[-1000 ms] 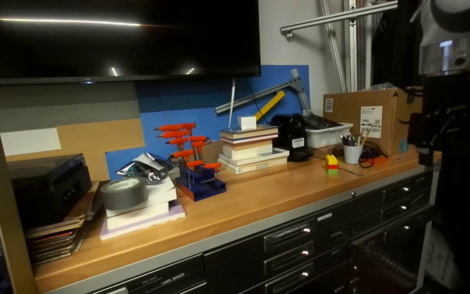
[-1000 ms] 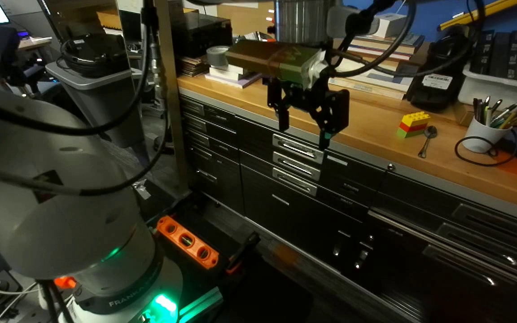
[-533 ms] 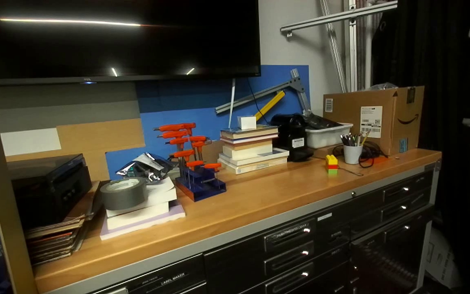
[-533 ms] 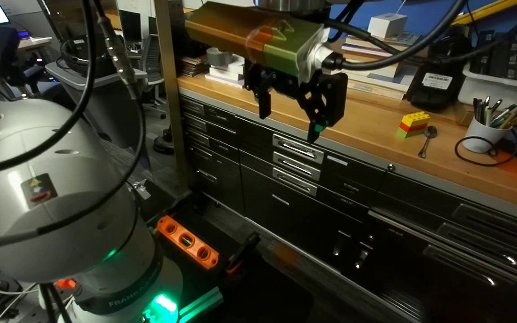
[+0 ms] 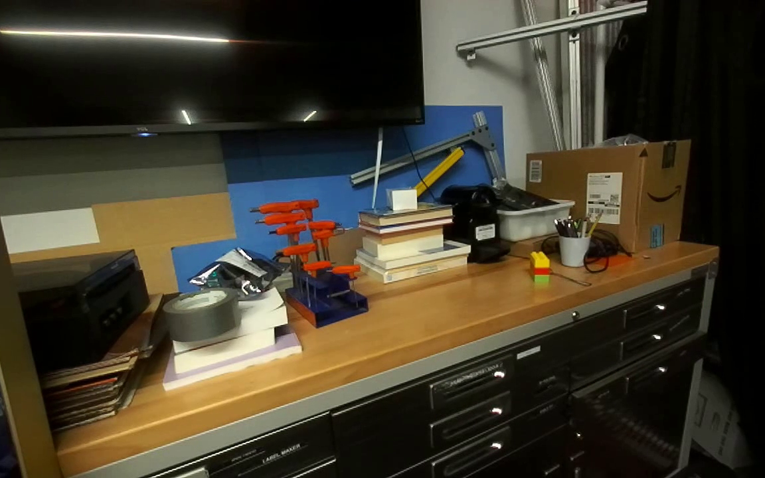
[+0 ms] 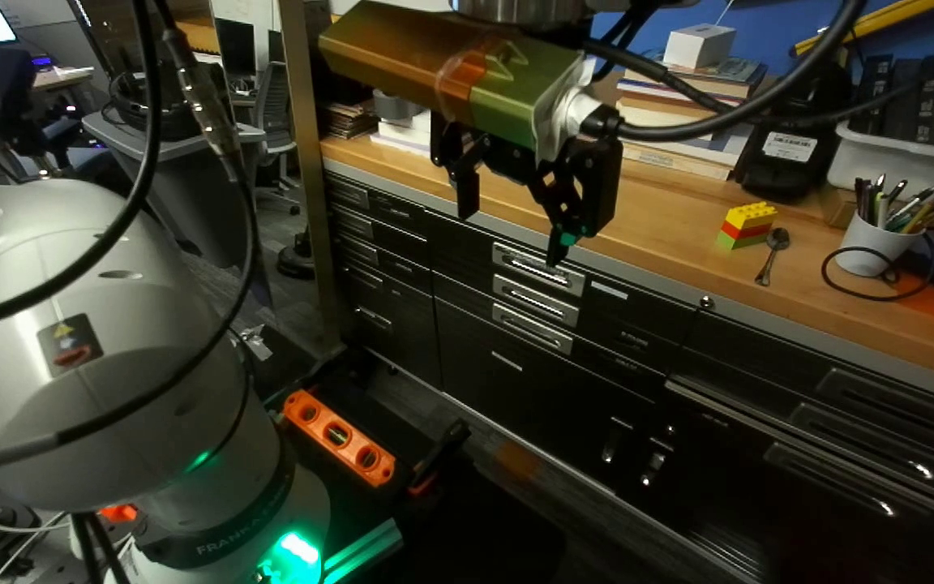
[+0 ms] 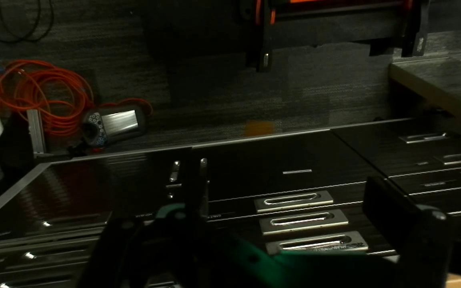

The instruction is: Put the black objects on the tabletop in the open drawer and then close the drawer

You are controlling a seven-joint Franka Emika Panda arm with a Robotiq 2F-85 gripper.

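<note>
My gripper (image 6: pixel 512 229) hangs in front of the light-brown wooden tabletop (image 6: pixel 670 219), above the floor side of the black cabinet. Its two black fingers are wide apart with nothing between them. In the wrist view the gripper (image 7: pixel 294 200) is also open, with drawer handles seen between the fingers. The top middle drawer (image 6: pixel 537 270) looks flush and shut, as do the drawers around it. The tabletop (image 5: pixel 455 299) also shows in an exterior view, where the gripper is out of sight. The small black blocks stand in the white bin in an exterior view.
On the tabletop are a red-handled hex key stand (image 5: pixel 326 299), stacked books (image 5: pixel 412 249), a tape roll (image 5: pixel 202 315), a toy brick stack (image 6: pixel 747 225), a spoon (image 6: pixel 771 255) and a pen cup (image 5: pixel 574 251). An orange-topped black object (image 6: pixel 337 438) stands on the floor.
My open gripper has moved back from the cabinet, toward the left in an exterior view. The arm has left the right side of another exterior view. The things on the tabletop have not moved.
</note>
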